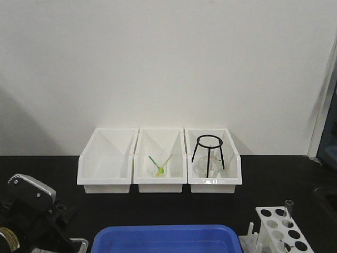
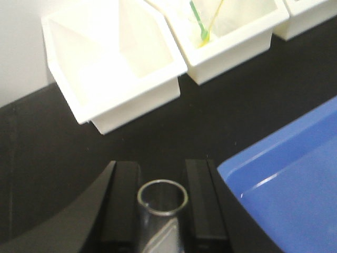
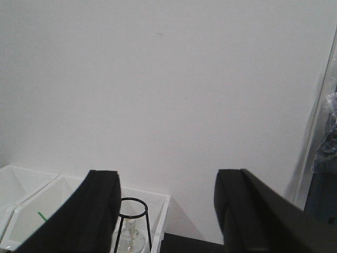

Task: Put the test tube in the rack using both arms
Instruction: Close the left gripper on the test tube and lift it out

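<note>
Front view: rack (image 1: pixel 279 229) at the counter's (image 1: pixel 274 176) front-right corner; left arm (image 1: pixel 29 211) at the front-left corner.
Left wrist view: left gripper (image 2: pixel 161 174) clamped on the upright test tube (image 2: pixel 161 224), beside the blue tray (image 2: pixel 295 179).
Right wrist view: right gripper (image 3: pixel 166 192), fingers spread, holding nothing.

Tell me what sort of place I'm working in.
Probably a chemistry lab bench: a white test tube rack, a black tripod stand over glassware in a bin, and a clear test tube.
</note>
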Controlling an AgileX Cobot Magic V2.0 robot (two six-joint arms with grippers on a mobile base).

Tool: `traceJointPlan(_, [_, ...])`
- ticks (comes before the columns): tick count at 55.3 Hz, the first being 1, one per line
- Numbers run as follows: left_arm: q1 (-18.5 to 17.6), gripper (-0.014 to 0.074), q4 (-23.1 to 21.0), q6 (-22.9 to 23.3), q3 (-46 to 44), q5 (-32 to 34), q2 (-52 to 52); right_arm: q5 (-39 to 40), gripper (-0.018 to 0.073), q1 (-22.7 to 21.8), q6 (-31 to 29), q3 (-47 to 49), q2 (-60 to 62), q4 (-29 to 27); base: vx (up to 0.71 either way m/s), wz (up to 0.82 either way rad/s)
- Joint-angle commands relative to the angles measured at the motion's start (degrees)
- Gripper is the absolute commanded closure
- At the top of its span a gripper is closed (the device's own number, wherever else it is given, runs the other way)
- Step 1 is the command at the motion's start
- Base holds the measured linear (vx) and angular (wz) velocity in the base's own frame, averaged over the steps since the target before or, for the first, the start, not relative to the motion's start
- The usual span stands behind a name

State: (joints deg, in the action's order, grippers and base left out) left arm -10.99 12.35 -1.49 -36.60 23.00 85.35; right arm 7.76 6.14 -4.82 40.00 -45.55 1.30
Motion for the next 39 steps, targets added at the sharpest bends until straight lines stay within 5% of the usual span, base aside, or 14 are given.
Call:
traceJointPlan(1, [-0.31, 0.0604, -0.53, 3.44, -2.13, 5.50, -6.19, 4.50, 0.0108, -0.27, -0.52, 2.01, 0.23, 0.30, 0.00, 0.00])
traceJointPlan(12, [-0.36, 0.0604, 0.50, 11.26, -8.21, -1.02, -15.98, 2.82, 0.0107, -0.27, -0.47, 2.01, 0.23, 0.25, 0.00, 0.00])
traceJointPlan(21, [-0.70, 0.0604, 7.06, 21.30, -17.42, -10.80, -18.37, 0.35, 0.0107, -0.27, 1.10, 2.01, -1.16, 0.25, 0.00, 0.00])
traceJointPlan(30, [-4.66, 0.0604, 12.87, 29.34, -21.17, -7.29, -16.98, -1.87, 0.0126, 0.92, 6.41, 2.01, -4.92, 0.25, 0.00, 0.00])
traceJointPlan(39, [-10.73, 0.0604, 16.46, 36.13, -21.18, -0.67, -13.48, -0.15, 0.0176, 9.55, 6.50, 2.01, -9.78, 0.32, 0.00, 0.00])
